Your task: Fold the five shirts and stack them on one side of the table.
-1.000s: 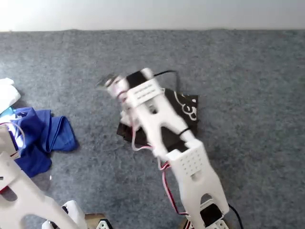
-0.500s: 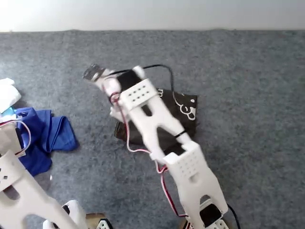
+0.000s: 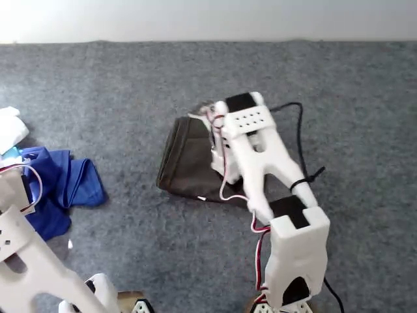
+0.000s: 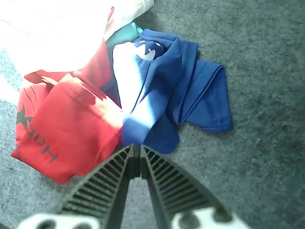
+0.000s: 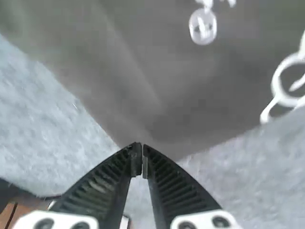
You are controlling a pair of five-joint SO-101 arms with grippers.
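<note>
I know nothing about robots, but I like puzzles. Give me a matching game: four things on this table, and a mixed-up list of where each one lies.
Things:
1. dark shirt
2. blue shirt
3. red shirt
4. white cloth

Places:
a. against the blue shirt, with a dark star on it
b. far left edge of the table
c. mid-table, under the right arm
d. crumpled on the left, a fold pointing toward the middle

Pairs: 1-c, 2-d, 3-a, 4-b.

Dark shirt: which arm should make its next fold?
Right, probably: the right gripper is at the edge of the dark shirt; the left gripper is over the blue shirt and red shirt.
</note>
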